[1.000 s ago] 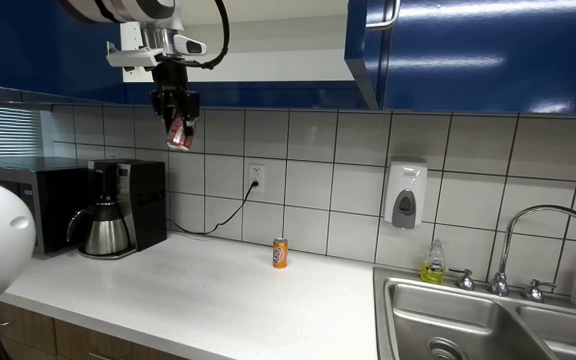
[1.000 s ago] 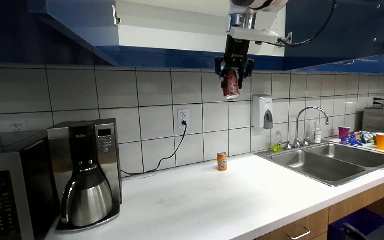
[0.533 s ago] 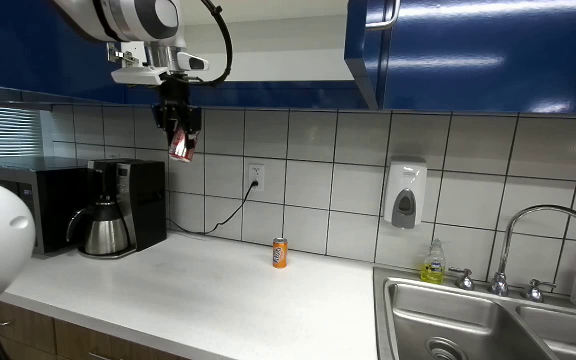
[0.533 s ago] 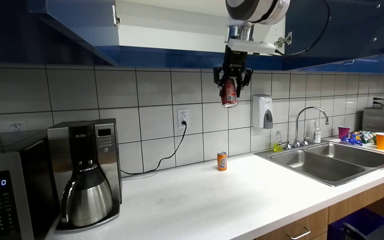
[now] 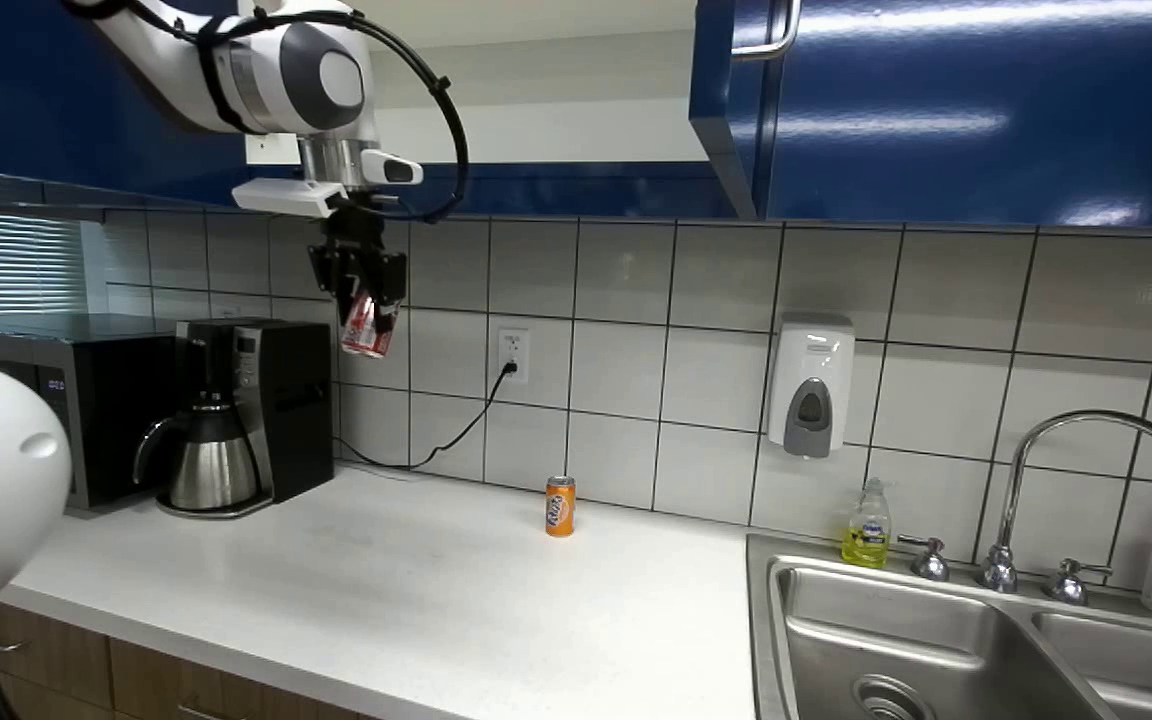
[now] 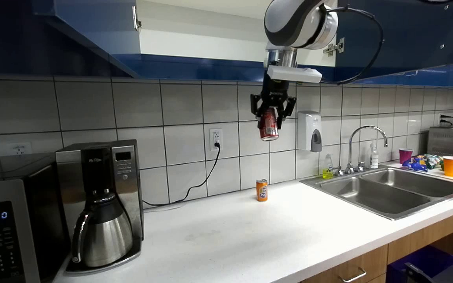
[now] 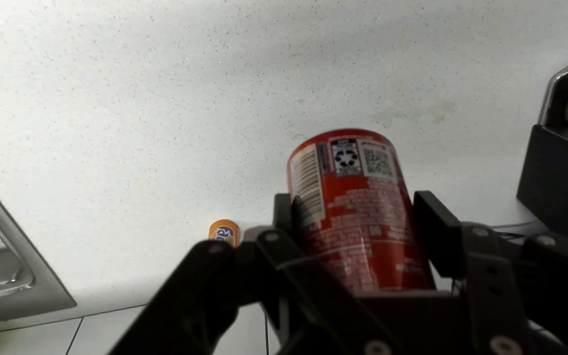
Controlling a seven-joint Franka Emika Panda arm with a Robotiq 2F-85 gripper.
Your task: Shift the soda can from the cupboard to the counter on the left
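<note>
Soda can (image 7: 350,207) is in the claw (image 6: 269,125), pinched snugly from both sides and tipped a bit off upright. What just changed is height: it's come down, so I'd call this the lowering bit, pickup done, set-down still to go. Compared with a second ago the grip looks identical, but can and claw sit lower in both exterior views and more of the arm (image 5: 306,80) shows. Next out is the counter (image 5: 416,590), below and well apart from the can; imo straighten the can before touchdown or it could topple on release. Orange can (image 6: 262,190) on there hasn't budged, so maybe steer around it. Behind that is the tiled wall (image 5: 626,370), then up top the open cupboard (image 5: 536,190), with the soda can hanging below its bottom edge.
</note>
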